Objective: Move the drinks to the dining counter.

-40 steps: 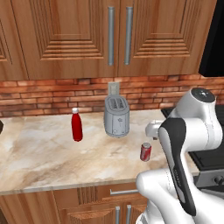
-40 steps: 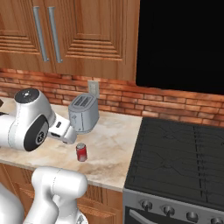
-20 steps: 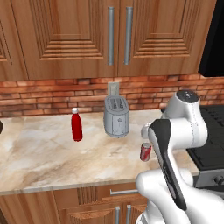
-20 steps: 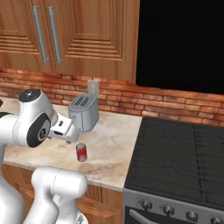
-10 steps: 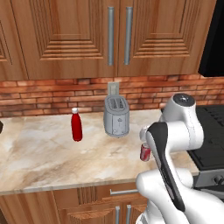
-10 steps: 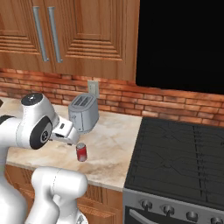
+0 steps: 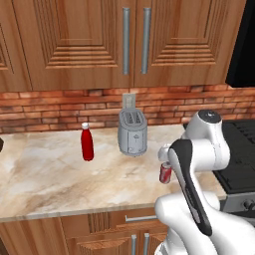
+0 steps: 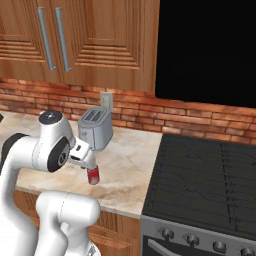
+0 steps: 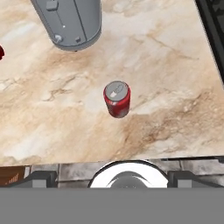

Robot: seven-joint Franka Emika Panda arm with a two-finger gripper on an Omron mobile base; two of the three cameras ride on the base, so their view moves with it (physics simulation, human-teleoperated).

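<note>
While the worktop [image 7: 45, 184] is viewed from its front edge inward, the small red soda can [image 9: 117, 99] is met first: it stands upright on the marbled stone, close to the front edge and toward the cooktop [image 8: 200, 170] side, apart from everything else. That clear space around it is judged to make it the easiest drink to take first. In the left base view the can [image 7: 165, 172] is partly hidden behind the white forearm, and in the right base view it [image 8: 93, 175] is seen just below the wrist.

The gripper is held above the can, pointing down at it, and the can sits near the middle of the hand view, so the hand appears to be lined up for a descent from above. The fingers are spread fully apart and nothing is held between them. The arm is folded tightly, with the elbow raised high and the forearm bent forward and down over the front of the worktop.

Farther back, the silver toaster [image 7: 131, 132] stands near the brick wall, and a pale grey wall outlet is seen rising behind it, where reach is judged to be harder. The slim red bottle [image 7: 87, 142] stands upright well to the left of the toaster, on open stone.
</note>
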